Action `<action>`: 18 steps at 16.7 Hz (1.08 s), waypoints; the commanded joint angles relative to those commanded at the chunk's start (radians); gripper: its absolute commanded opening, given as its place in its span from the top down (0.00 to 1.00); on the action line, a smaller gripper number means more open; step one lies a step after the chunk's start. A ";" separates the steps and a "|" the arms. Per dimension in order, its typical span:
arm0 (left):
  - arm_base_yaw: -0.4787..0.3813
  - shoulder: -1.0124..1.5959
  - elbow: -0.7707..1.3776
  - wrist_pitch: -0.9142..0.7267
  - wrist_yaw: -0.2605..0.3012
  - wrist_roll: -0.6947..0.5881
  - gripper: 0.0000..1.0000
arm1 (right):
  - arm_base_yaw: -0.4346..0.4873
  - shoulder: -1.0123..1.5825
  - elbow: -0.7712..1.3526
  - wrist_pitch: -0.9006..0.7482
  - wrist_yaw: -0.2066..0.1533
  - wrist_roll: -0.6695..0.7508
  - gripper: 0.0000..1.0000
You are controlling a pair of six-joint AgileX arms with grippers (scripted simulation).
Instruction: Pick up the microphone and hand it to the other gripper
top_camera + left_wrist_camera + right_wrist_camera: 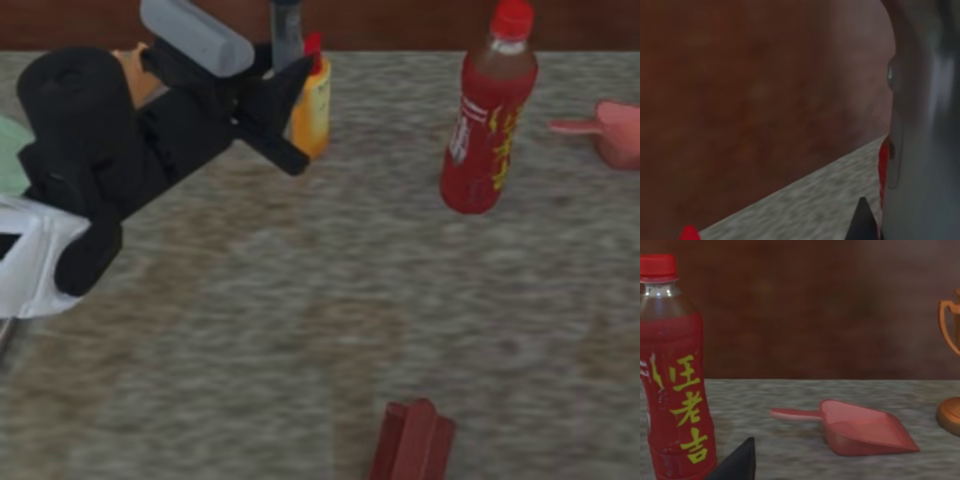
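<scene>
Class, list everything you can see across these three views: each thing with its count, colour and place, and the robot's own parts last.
microphone: one, grey, upright above the table, held in the left tool
yellow tube: one, yellow with red cap, beside the microphone
bottle: one, red with red cap, standing far right of centre
scoop: one, pink, on the table right of the bottle
trophy: one, bronze, at the edge of the right wrist view
block: one, dark red, near edge of the table
green item: one, left edge, mostly hidden
table: one, mottled grey-brown
left tool: one, black, closed on the microphone, far left by the tube
right tool: one, black, only a tip shows, near the bottle
</scene>
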 joint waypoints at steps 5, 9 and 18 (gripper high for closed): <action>-0.112 -0.051 0.001 -0.035 -0.125 0.004 1.00 | 0.000 0.000 0.000 0.000 0.000 0.000 0.00; -0.203 -0.091 0.003 -0.061 -0.224 0.001 1.00 | 0.000 0.000 0.000 0.000 0.000 0.000 0.00; -0.206 -0.093 0.004 -0.061 -0.227 0.001 1.00 | 0.000 0.000 0.000 0.000 0.000 0.000 0.00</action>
